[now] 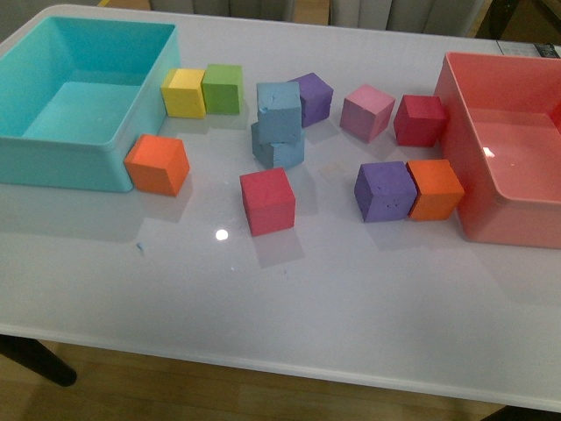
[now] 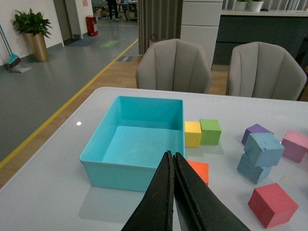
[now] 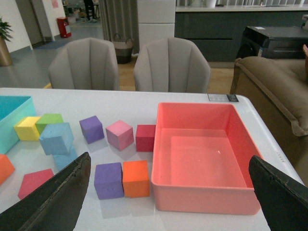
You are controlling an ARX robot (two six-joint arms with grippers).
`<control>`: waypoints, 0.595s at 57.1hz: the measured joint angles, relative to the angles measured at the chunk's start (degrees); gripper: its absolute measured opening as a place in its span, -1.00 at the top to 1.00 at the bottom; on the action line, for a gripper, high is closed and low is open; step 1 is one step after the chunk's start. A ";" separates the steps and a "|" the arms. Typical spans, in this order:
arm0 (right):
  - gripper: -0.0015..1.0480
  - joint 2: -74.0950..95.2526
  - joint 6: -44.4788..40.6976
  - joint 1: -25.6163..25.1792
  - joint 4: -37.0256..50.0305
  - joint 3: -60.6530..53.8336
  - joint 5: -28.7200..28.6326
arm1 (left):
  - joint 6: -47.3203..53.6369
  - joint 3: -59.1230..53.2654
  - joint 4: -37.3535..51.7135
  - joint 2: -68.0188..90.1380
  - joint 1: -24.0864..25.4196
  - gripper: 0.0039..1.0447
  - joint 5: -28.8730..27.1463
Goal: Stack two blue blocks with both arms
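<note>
Surface (image 1: 307, 289), teal bin (image 1: 53, 167). Upper blue block (image 1: 279, 111) sits skewed on the lower blue block (image 1: 279, 151), mid-surface; stack looks done. Left hand (image 2: 173, 166) pressed together, right hand (image 3: 168, 192) spread wide. Retreat without bumping it.

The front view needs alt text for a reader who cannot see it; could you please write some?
Two blue blocks sit stacked, the upper one askew, mid-table among scattered yellow, green, orange, red, purple and pink cubes. A teal bin stands far left and a pink bin far right, both empty; neither arm is in view.
</note>
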 joint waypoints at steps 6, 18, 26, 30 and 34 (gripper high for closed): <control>-0.83 0.00 0.00 0.00 0.00 0.00 0.00 | 0.00 0.00 -2.64 -2.75 0.00 0.97 0.00; -0.83 0.00 -0.02 0.00 0.00 0.00 0.00 | 0.00 0.00 -7.63 -7.82 0.00 0.97 0.00; -0.83 0.00 0.00 0.00 0.00 0.00 0.00 | 0.00 0.00 -10.40 -10.60 0.00 0.97 0.00; -0.83 0.00 0.00 0.00 0.00 0.00 0.00 | 0.00 0.00 -11.52 -11.78 0.00 0.97 0.00; -0.83 0.00 0.00 0.00 0.00 0.00 0.00 | 0.00 0.00 -12.70 -12.96 0.00 0.97 0.00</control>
